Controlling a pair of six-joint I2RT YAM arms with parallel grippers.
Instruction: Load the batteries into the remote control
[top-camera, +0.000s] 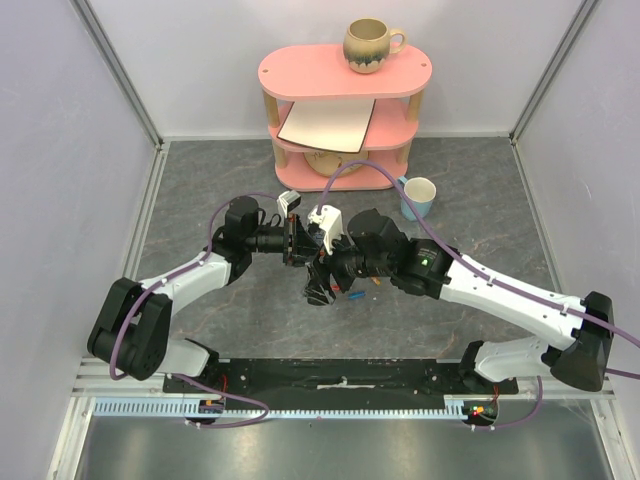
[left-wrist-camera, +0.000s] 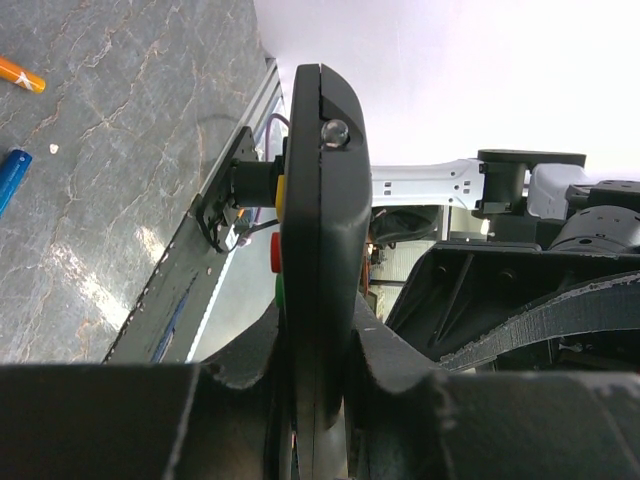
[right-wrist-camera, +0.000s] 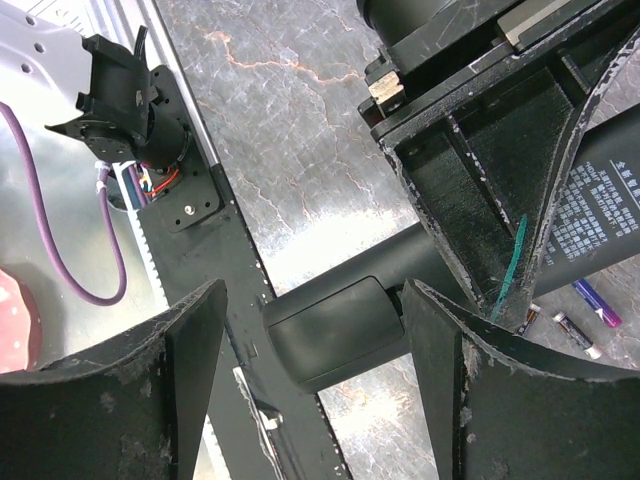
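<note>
**A:** What does the left gripper (left-wrist-camera: 318, 345) have?

**B:** It pinches the remote control (left-wrist-camera: 320, 200), held edge-on above the table (left-wrist-camera: 110, 200). The remote's near end is buried between the fingers (left-wrist-camera: 382, 360).

**A:** And the right gripper (right-wrist-camera: 312, 310)?

**B:** It is spread wide, with one finger (right-wrist-camera: 190, 350) on either side of the remote's rounded end. I cannot tell whether they touch it.

**A:** What lies loose?

**B:** On the table, the left wrist view shows an orange battery (left-wrist-camera: 20, 75) and a blue battery (left-wrist-camera: 10, 175), both cut off by the frame. The right wrist view shows three: one purple battery (right-wrist-camera: 597, 302) and two dark batteries (right-wrist-camera: 575, 335), partly hidden.

**A:** And the arms?

**B:** Both reach inward and meet over the middle of the table.
</note>
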